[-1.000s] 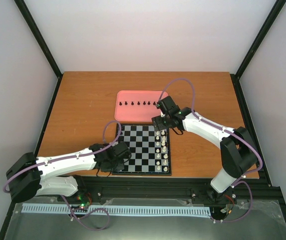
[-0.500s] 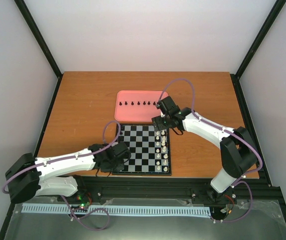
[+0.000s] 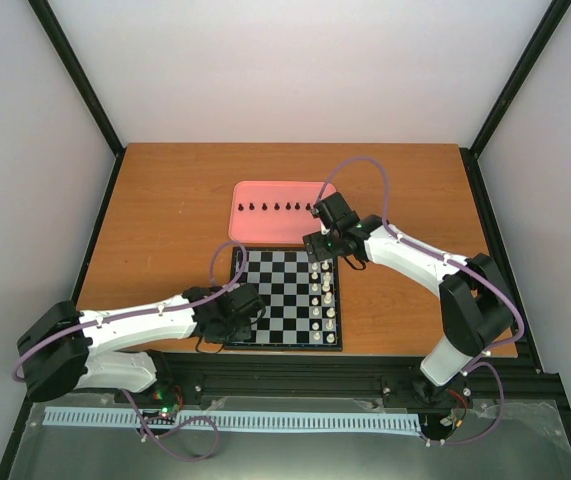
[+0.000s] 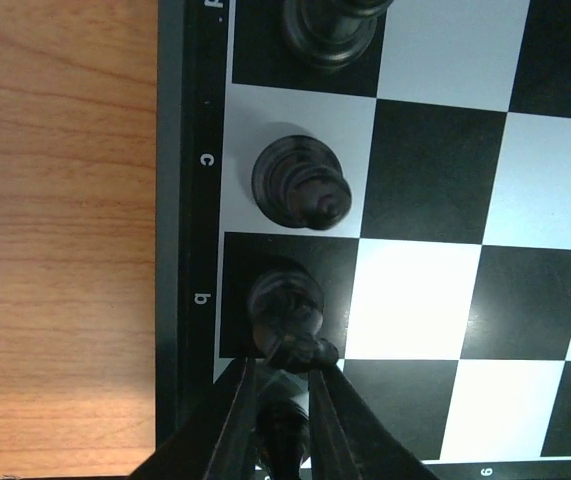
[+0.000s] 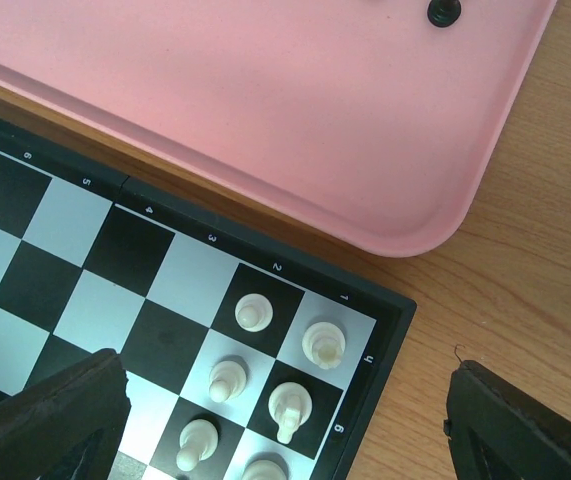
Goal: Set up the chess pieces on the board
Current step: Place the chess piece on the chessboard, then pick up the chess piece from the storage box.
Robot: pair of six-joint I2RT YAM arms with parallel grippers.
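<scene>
The board [image 3: 277, 300] lies at the table's near centre. White pieces [image 3: 326, 295] fill its two right columns. Several black chess pieces [image 3: 277, 207] stand in a row on the pink tray [image 3: 265, 228] behind it. My left gripper [image 3: 248, 306] is at the board's near left corner. In the left wrist view it [image 4: 281, 368] is opening around a black piece [image 4: 285, 440] on the corner square. A black knight [image 4: 283, 305] stands on b and a black bishop [image 4: 300, 185] on c. My right gripper [image 3: 320, 246] is open and empty above the board's far right corner [image 5: 390, 330].
In the right wrist view a black pawn [image 5: 444, 12] stands on the pink tray [image 5: 265, 120] and white pieces [image 5: 323, 343] fill the board's corner squares. Another black piece [image 4: 330, 25] stands past the bishop. Bare wooden table [image 3: 165, 220] lies left of the tray.
My left arm has shifted slightly to the right along the board's near left corner. The right arm has not moved.
</scene>
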